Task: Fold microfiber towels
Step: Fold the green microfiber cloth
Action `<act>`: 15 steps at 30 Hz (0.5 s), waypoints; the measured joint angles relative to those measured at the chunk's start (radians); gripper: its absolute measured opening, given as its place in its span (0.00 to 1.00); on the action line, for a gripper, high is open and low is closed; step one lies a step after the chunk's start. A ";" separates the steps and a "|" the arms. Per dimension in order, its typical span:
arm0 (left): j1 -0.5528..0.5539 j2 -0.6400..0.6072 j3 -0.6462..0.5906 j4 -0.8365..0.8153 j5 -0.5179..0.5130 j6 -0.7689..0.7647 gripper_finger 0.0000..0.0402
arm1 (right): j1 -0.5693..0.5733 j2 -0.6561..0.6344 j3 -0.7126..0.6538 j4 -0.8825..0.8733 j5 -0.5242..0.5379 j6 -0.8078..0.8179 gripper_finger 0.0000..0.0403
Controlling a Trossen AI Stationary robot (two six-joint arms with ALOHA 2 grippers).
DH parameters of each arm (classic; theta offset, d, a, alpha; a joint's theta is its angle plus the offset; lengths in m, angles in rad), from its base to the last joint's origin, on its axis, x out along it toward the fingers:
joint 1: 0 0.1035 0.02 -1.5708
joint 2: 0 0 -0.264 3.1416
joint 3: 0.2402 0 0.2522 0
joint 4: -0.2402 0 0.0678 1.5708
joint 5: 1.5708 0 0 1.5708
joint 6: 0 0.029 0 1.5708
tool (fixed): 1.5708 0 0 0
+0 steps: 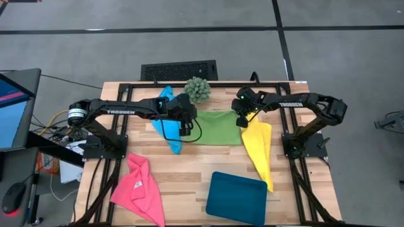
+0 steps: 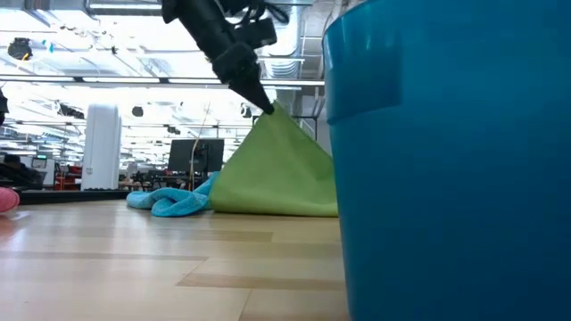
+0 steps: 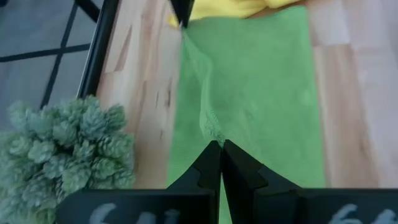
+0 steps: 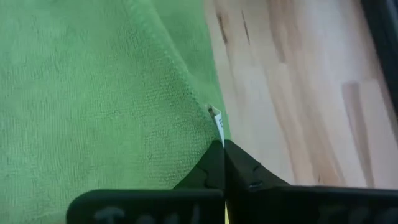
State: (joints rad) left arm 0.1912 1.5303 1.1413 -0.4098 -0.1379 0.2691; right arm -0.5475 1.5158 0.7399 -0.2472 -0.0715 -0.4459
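Both claws are clamped on the lime green towel (image 1: pixel 218 127), which sits in the upper middle of the overhead frame. The left claw (image 1: pixel 187 129) pinches its left edge, and the right claw (image 1: pixel 243 121) has its fingers closed tight on the right corner, right by the little white tag (image 4: pixel 217 122). In the low shot, one pinched corner is pulled up into a peak while the rest drapes down to the desk (image 1: pixel 189 170).

Blue towel (image 1: pixel 169 129) is bunched up just left of the green one, under the left arm. Yellow towel (image 1: pixel 260 151) lies to the right, running down toward the teal tray (image 1: pixel 237 197) at bottom center. Pink towel (image 1: pixel 139 189) is crumpled at lower left. The spiky plant (image 1: pixel 197 89) sits just above the green towel.
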 joint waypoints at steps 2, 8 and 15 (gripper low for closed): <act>0.015 0.000 -0.022 0.005 -0.001 0.000 0.00 | -0.006 0.008 0.000 0.002 0.000 0.002 0.03; 0.057 0.001 -0.080 0.036 -0.001 -0.003 0.00 | -0.012 0.050 0.000 0.023 0.003 0.010 0.03; 0.088 0.001 -0.121 0.069 -0.001 -0.012 0.00 | -0.012 0.077 0.000 0.056 0.004 0.028 0.06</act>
State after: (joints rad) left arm 0.2796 1.5311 1.0200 -0.3405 -0.1390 0.2568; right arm -0.5591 1.5929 0.7399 -0.1914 -0.0673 -0.4175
